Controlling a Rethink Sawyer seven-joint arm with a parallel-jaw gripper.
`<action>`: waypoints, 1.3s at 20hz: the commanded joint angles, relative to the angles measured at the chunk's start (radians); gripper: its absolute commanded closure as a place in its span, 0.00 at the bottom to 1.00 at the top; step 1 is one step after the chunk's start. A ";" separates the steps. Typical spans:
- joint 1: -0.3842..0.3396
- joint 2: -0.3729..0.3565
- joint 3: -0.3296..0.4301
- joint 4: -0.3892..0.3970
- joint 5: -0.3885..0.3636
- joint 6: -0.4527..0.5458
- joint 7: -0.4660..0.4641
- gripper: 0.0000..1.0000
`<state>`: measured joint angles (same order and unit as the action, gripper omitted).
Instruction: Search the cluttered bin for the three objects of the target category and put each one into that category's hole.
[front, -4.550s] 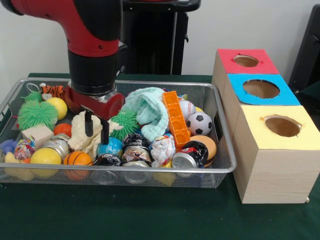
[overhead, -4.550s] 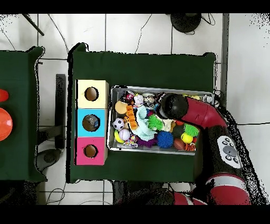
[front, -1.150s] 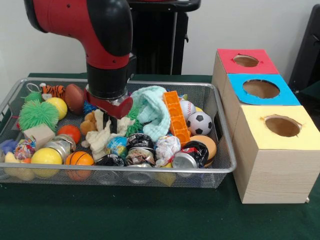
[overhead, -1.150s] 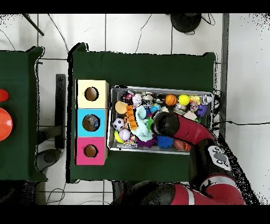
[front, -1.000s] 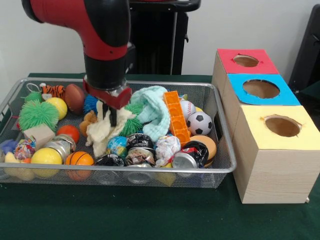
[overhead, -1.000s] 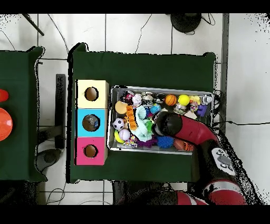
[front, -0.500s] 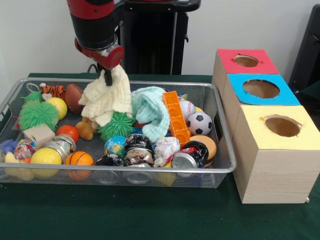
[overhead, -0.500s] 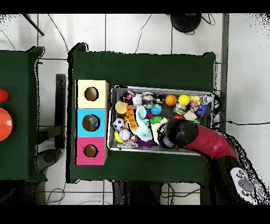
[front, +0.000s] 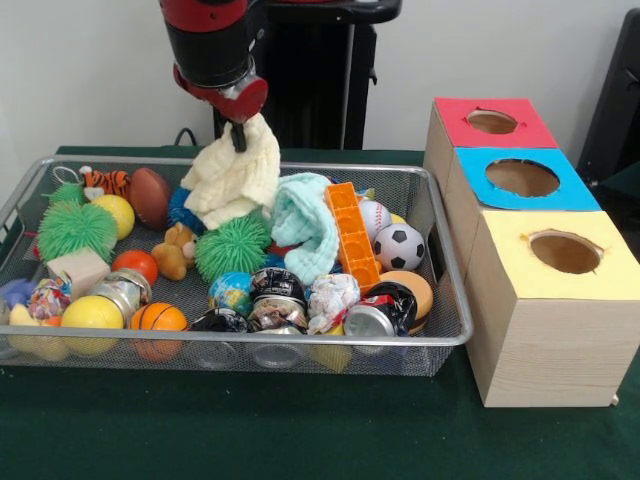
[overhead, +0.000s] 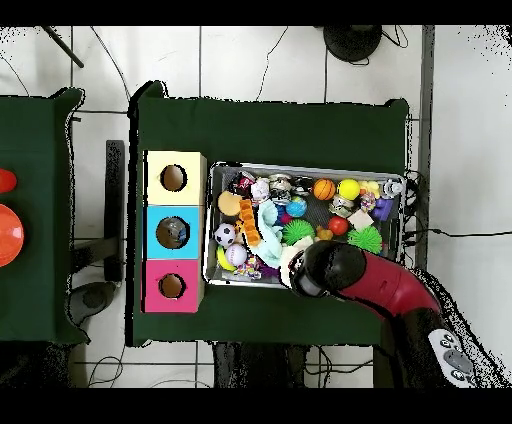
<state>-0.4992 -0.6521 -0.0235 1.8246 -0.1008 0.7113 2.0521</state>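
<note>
Cloth (front: 236, 176) hangs limp from our end effector (front: 238, 137), clamped on its top edge, above the bin (front: 300, 341). We judge the boxes (front: 525, 180) lie well off sideways, toward the soccer-ball end.

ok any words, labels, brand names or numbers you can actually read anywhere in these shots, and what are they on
None can be read.
The crushed printed metal cans at the wire mesh bin's front carry markings, too blurred to read.
The red, blue and yellow topped wooden boxes show only plain colour, no lettering.
The cream knitted cloth hanging from the gripper is unmarked.
</note>
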 joint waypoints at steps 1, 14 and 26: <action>-0.032 0.051 0.081 0.077 -0.026 -0.094 0.000 1.00; 0.015 0.006 0.055 0.070 -0.029 -0.109 0.045 0.00; 0.094 -0.022 -0.009 -0.122 -0.033 0.018 0.070 0.00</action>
<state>-0.4381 -0.6581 -0.0334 1.8249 -0.1008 0.6791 2.0521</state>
